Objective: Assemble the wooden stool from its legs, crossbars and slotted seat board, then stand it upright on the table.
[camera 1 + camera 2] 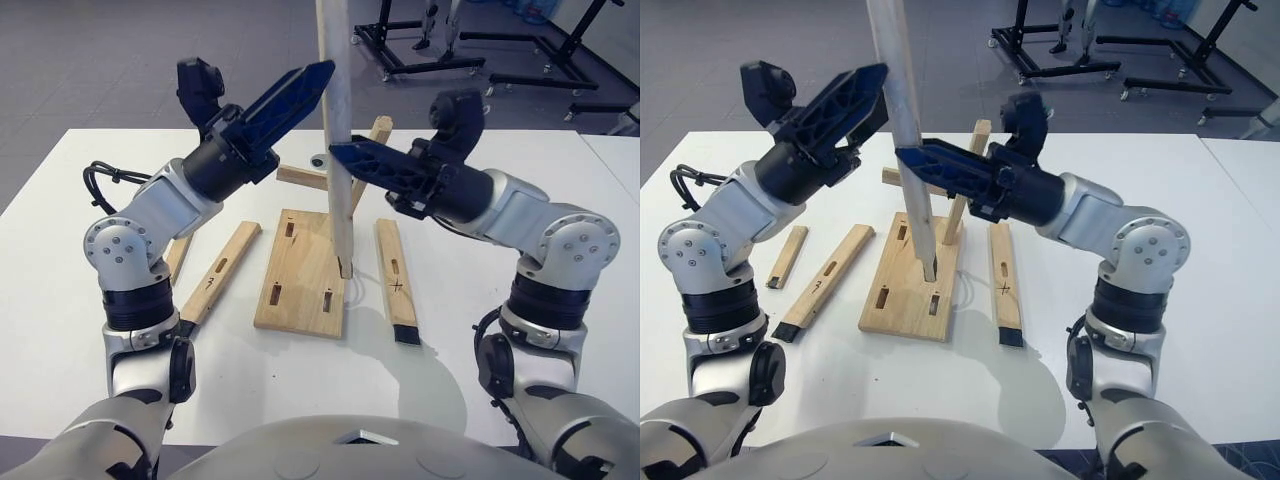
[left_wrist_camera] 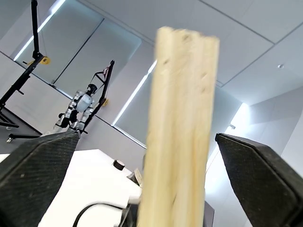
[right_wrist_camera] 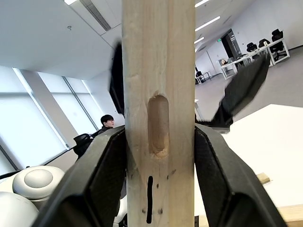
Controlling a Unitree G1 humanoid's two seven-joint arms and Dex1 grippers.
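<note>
The slotted seat board lies flat at the middle of the white table. A long wooden leg is held upright in the air with its lower end above the board. My right gripper is shut on this leg at mid-height; in the right wrist view its fingers press both sides of the leg. My left gripper is open higher up, its fingers straddling the leg with gaps on both sides.
One loose leg lies left of the board, another with a dark foot lies to its right. A short bar rests under my left arm. A leg with a crossbar stands in the board's back right slot. Black metal stands occupy the floor beyond the table.
</note>
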